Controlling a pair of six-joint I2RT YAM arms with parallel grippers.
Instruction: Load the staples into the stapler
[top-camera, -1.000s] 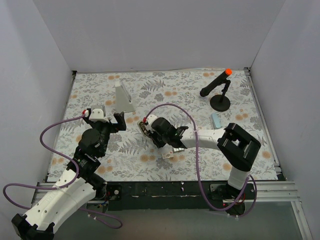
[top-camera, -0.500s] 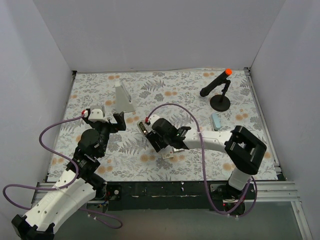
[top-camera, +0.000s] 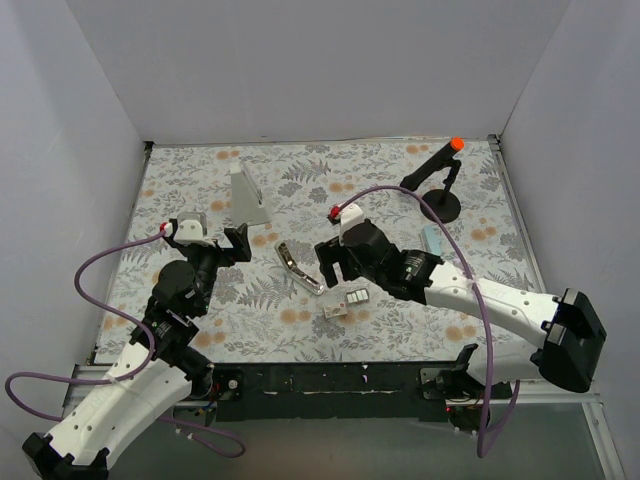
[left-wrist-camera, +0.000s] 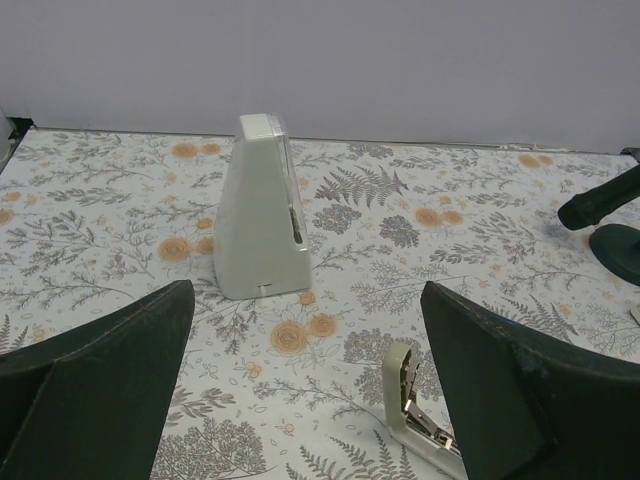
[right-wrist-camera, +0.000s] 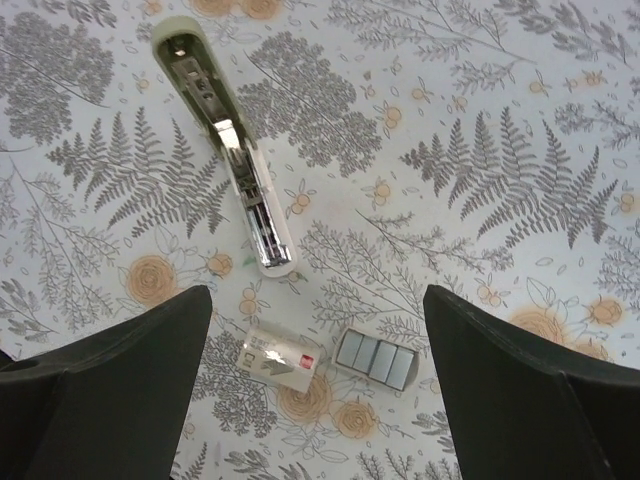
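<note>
The stapler (top-camera: 298, 268) lies swung open on the flowered table, its pale body and metal channel facing up; it also shows in the right wrist view (right-wrist-camera: 225, 150) and the left wrist view (left-wrist-camera: 415, 405). Just right of its near end lie the staples: a small whitish packet (right-wrist-camera: 283, 361) and a small tray of silvery strips (right-wrist-camera: 375, 359), side by side (top-camera: 345, 301). My right gripper (right-wrist-camera: 318, 300) hangs open above the packet and tray, holding nothing, right of the stapler (top-camera: 335, 266). My left gripper (left-wrist-camera: 305, 300) is open and empty, left of the stapler (top-camera: 228, 243).
A tall grey-white wedge (top-camera: 246, 195) stands behind the left gripper (left-wrist-camera: 260, 225). A black stand with an orange tip (top-camera: 438, 180) is at the back right. A small pale blue block (top-camera: 432, 240) lies near it. White walls close in three sides of the table.
My right gripper has opened, let go of the stapler and drawn back to the right. The stapler now lies uncovered on the table. The left arm has stayed put.
</note>
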